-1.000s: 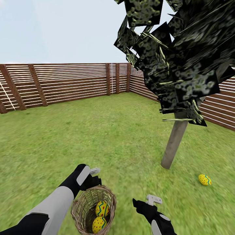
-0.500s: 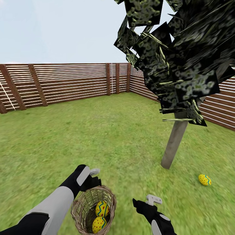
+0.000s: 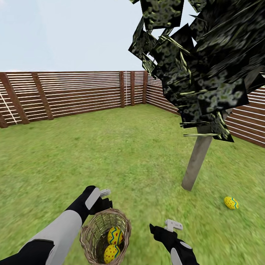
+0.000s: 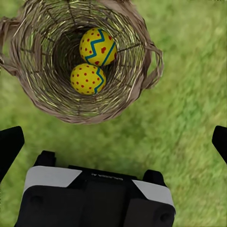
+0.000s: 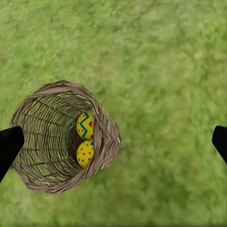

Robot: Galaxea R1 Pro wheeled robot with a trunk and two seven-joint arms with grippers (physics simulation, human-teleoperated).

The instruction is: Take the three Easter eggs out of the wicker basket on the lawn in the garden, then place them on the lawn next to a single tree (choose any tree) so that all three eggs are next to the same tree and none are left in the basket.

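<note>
The wicker basket (image 3: 96, 235) stands on the lawn (image 3: 121, 154) right in front of me, with two yellow Easter eggs (image 3: 115, 235) (image 3: 111, 253) inside it. In the left wrist view the basket (image 4: 42, 71) and both eggs (image 4: 98, 46) (image 4: 88, 78) lie just ahead of my left gripper (image 4: 113, 142), which is open and empty. That left gripper (image 3: 106, 198) hovers at the basket's far rim. My right gripper (image 3: 164, 227) is open and empty to the right of the basket (image 5: 52, 142). A third egg (image 3: 231, 202) lies on the grass right of the tree trunk (image 3: 197, 160).
A brown slatted fence (image 3: 73, 94) rings the garden at the back and right. The tree's dark foliage (image 3: 202, 62) hangs over the upper right. Open grass stretches between the basket and the trunk.
My left gripper has edged slightly to the left at the basket's rim. The eggs, the basket and the right arm have stayed put.
</note>
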